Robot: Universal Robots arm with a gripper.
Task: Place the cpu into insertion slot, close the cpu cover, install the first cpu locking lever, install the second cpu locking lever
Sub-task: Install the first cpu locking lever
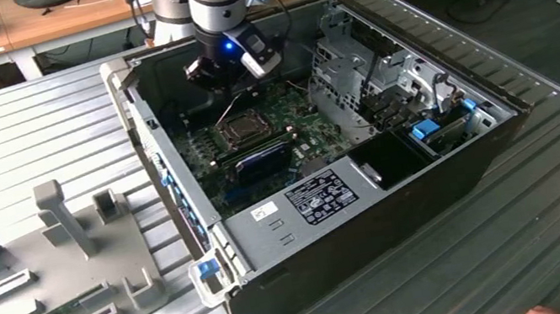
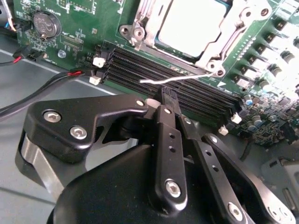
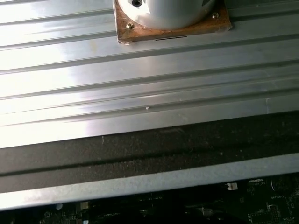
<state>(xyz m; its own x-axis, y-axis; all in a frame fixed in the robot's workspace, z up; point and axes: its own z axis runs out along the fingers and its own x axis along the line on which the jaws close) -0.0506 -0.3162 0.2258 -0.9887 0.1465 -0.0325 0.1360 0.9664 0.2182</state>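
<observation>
The cpu lies pale and square in the insertion slot on the green board. The silvery cpu cover is folded down flat around it, its window framing the chip. A thin wire locking lever runs along the cover's edge over the black memory slots, its free end sticking out. My gripper hangs inside the open computer case, and in the exterior view the gripper sits just behind the slot. Its black fingers are pressed together, shut, with the tips right at the wire lever; I cannot tell whether they touch it.
Red and black cables lie beside the board near a coin battery. A drive cage fills the case on the exterior view's right. A grey fixture plate with upright blocks lies on the ribbed metal table.
</observation>
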